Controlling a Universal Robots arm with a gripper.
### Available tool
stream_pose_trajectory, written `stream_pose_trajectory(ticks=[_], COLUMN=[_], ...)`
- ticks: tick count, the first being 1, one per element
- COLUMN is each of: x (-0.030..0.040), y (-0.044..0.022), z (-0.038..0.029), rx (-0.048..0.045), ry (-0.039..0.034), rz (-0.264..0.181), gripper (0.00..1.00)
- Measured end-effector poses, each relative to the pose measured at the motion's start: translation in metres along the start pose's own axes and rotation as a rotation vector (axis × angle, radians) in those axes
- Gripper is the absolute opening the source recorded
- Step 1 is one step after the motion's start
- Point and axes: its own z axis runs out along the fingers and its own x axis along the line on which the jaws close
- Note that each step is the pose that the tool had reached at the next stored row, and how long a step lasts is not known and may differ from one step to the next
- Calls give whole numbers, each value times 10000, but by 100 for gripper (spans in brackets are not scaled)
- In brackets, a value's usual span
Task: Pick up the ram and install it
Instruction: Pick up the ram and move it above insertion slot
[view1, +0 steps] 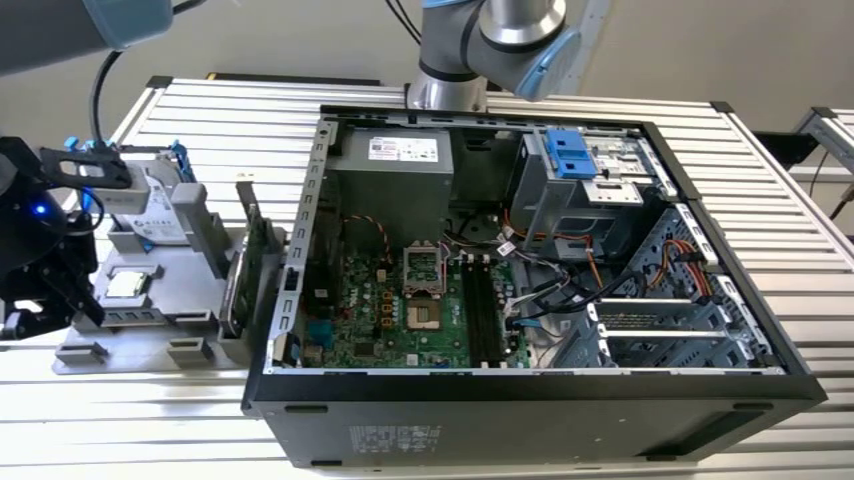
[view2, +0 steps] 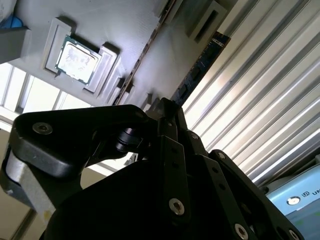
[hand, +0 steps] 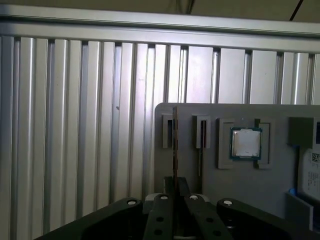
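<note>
The ram (view2: 202, 65) is a thin blue stick standing on edge at the rim of a grey parts tray (view2: 125, 30). It reaches from a slotted holder down to my black fingertips. In the first wrist view the ram (hand: 175, 145) is edge-on and runs straight into my gripper (hand: 176, 183), whose fingers (hand: 166, 192) press against it on both sides. My gripper (view2: 167, 106) is shut on the ram's near end. In the exterior view my gripper (view1: 38, 300) hangs at the tray's (view1: 147, 320) far left edge. The black memory slots (view1: 483, 310) lie on the motherboard inside the open computer case (view1: 534, 385).
The tray also holds a square processor chip (hand: 246, 142), a green expansion card (view1: 247, 270) standing on edge and a silver hard drive (view1: 147, 200) with blue rails. The ribbed aluminium table (hand: 75, 125) spreads all around. Loose cables (view1: 561, 270) and a drive cage (view1: 587, 170) crowd the case's right side.
</note>
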Motion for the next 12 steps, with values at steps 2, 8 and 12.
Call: stream_pose_trajectory(ticks=[2, 8, 12], x=[0, 0, 0], y=[1, 2, 3], z=[-2, -11, -18], rx=[0, 0, 0], ry=[-1, 0, 0], rz=[1, 4, 5], gripper=[0, 0, 0])
